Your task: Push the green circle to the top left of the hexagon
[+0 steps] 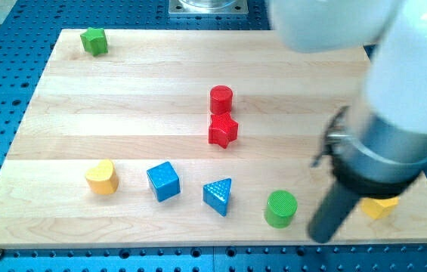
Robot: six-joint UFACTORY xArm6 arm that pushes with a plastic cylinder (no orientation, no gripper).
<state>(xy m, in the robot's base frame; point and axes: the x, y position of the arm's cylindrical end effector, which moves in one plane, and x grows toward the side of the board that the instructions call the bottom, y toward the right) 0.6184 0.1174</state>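
Observation:
The green circle (281, 208) lies near the board's bottom edge, right of centre. My tip (321, 237) is at the end of the dark rod, just to the right of the green circle and a little below it, close but apart. A yellow block (379, 207), largely hidden behind the rod and arm, lies to the right of the tip; its shape cannot be made out fully, it may be the hexagon.
A blue triangle (218, 196), a blue cube (163, 181) and a yellow heart (102, 177) line up left of the green circle. A red cylinder (221, 99) sits above a red star (223, 131) mid-board. A green star (94, 41) is at the top left.

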